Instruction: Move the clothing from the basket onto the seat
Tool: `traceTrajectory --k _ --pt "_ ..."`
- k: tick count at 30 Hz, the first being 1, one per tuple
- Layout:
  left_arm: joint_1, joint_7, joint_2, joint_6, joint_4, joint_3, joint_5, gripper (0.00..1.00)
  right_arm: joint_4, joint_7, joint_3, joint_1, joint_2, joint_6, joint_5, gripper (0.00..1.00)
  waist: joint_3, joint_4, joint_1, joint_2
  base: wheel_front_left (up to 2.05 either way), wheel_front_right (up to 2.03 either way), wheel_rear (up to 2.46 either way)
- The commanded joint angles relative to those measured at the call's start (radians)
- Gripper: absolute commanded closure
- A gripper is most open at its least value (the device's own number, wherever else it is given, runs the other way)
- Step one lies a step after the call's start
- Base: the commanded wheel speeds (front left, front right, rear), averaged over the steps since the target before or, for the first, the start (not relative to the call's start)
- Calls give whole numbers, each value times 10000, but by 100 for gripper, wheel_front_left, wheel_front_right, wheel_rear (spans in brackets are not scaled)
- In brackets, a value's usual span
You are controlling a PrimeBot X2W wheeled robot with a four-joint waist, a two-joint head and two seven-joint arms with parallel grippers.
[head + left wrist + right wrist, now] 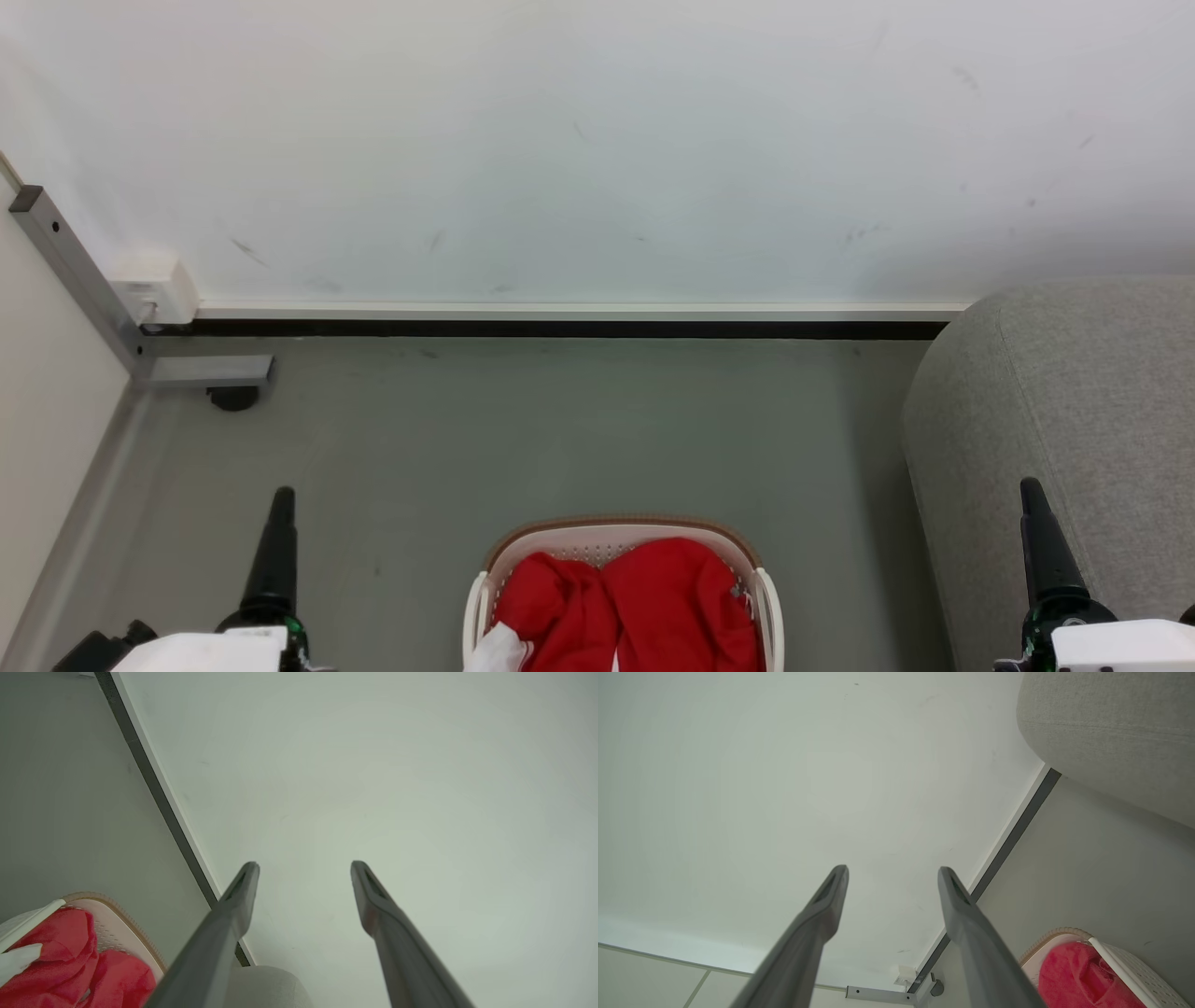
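Red clothing point(653, 597) heaped in the white basket point(618, 530)
The clothing fills the basket, which stands on the floor point(560, 429) between the left gripper point(304, 865) and the right gripper point(893, 870), apart from both; each gripper is spread wide, pinching nothing. The seat point(1074, 420) rises just beside the right gripper, on its outer side. The basket's near end is cut off at the head view's bottom edge, and a white patch point(499, 649) at the clothing's left edge is too cropped to make out

White wall point(597, 140) over grey floor point(560, 429).
Black skirting point(560, 329) between; at nine o'clock, metal frame point(79, 280) beside white box point(154, 289).
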Motion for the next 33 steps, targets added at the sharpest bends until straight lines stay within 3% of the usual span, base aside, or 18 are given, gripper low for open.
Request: traceTrajectory --k 1,20,33 --pt "-184 -104 96 -39 -235 2 453 0 -230 -110 71 -237 -102 -5 -357 0 0 -5 0 0 0 0 0" --pt "-10 -771 125 9 -696 -175 4927 0 -485 -777 537 -275 -116 -8 -4095 0 13 -136 0 0 0 0 0" --pt "79 -1171 139 341 -514 -570 7476 0 -82 -1176 673 -332 -125 -10 -6858 0 -30 -231 0 0 0 0 0"
